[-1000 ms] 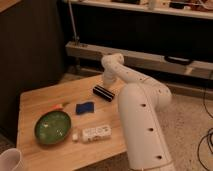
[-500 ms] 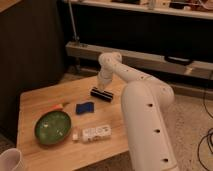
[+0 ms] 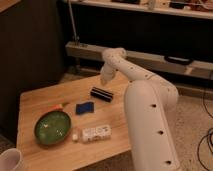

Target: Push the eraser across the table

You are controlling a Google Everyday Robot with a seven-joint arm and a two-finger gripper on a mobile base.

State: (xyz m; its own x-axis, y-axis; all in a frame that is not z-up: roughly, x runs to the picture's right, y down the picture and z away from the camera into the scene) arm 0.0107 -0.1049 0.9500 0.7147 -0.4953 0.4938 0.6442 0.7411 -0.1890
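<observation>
Camera view puts the eraser (image 3: 101, 93) on the far right part of the counter (image 3: 45, 95), lying flat, its long axis running from upper left to lower right in the picture, clearly slanted to the counter's far edge. Just on its near side and a little to the left lies a blue pad (image 3: 85, 107), close to the eraser but apart from it. Nearer again sits a white bottle on its side, with a green bowl (image 3: 52, 127) to its left and a small orange thing (image 3: 56, 106) beside the bowl's far rim. A white cup (image 3: 11, 161) shows at the bottom left corner.

The pincer (image 3: 105, 78) hangs at the end of the single arm, just beyond the eraser's far long side and about over its middle. It does not touch the bar; whether it is released or clenched, I cannot tell.

So the eraser lies toward the near side of the pincer, broadside to it. A push from there would likely drive the bar sideways toward the blue pad, which stands in the way.
</observation>
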